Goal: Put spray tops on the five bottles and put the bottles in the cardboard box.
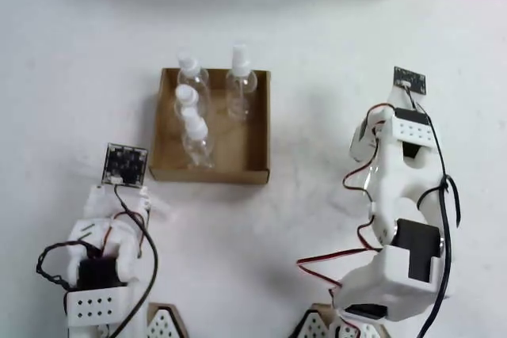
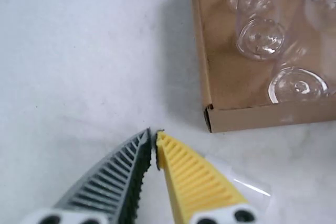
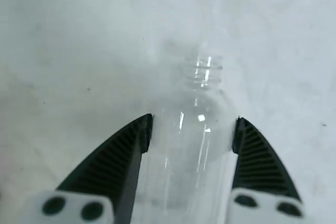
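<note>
- White counter (image 1: 317, 37), cardboard box (image 1: 210, 173); left claw (image 2: 154, 134) closed beside its corner
- Right claw (image 3: 192, 124) grips a topless bottle (image 3: 198, 103); squeezed, slick plastic could slip

A white table (image 1: 317, 45) was seen, on which a cardboard box (image 1: 210, 173) was set near the middle; a clear, topless bottle (image 3: 194, 129) was seen against its surface.

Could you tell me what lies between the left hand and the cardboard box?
Bare table and a clear plastic piece separate the left hand from the cardboard box corner, as the left wrist view shows.
</note>
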You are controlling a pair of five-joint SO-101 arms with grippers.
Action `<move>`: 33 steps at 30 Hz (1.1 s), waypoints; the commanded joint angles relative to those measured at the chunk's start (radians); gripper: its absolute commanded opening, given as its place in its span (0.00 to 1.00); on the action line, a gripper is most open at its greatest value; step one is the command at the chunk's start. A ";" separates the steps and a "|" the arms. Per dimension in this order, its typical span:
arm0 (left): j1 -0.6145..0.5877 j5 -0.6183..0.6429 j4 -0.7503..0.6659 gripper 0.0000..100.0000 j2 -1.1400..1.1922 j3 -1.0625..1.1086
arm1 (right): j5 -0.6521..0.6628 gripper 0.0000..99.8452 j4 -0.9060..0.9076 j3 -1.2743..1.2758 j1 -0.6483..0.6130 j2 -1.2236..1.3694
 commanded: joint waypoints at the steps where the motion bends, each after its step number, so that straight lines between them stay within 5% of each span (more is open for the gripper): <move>1: 0.008 -0.008 0.002 0.02 -0.007 -0.005 | -0.006 0.08 -0.002 -0.032 0.010 0.001; 3: 0.008 -0.008 0.002 0.02 -0.007 -0.005 | -0.002 0.01 -0.024 -0.032 0.010 0.002; 16: 0.008 -0.008 0.002 0.02 -0.007 -0.005 | 0.126 0.02 0.140 -0.003 -0.059 -0.410; 33: 0.007 -0.008 0.002 0.02 -0.007 -0.005 | 0.126 0.02 -0.096 0.442 -0.291 -1.136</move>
